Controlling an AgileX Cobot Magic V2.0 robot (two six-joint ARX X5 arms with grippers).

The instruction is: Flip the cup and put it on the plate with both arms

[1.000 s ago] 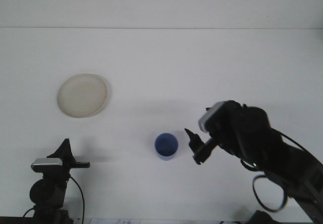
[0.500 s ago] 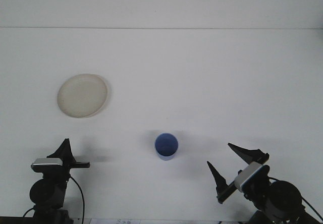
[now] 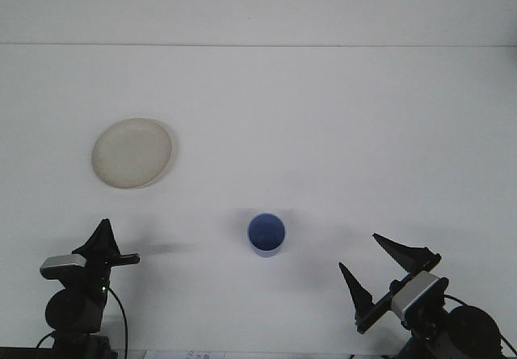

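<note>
Cup point(image 3: 266, 234): you see a small blue cup standing upright, mouth up, on the white table point(image 3: 323, 116), near the front edge and about midway between the two arms. Note the cream plate point(image 3: 132, 152), which lies well apart, to the cup's rear left. You find the right gripper point(image 3: 380, 272) low at the front right, jaws spread wide and holding nothing. You find the left gripper point(image 3: 109, 246) low at the front left, its jaws shut.
</note>
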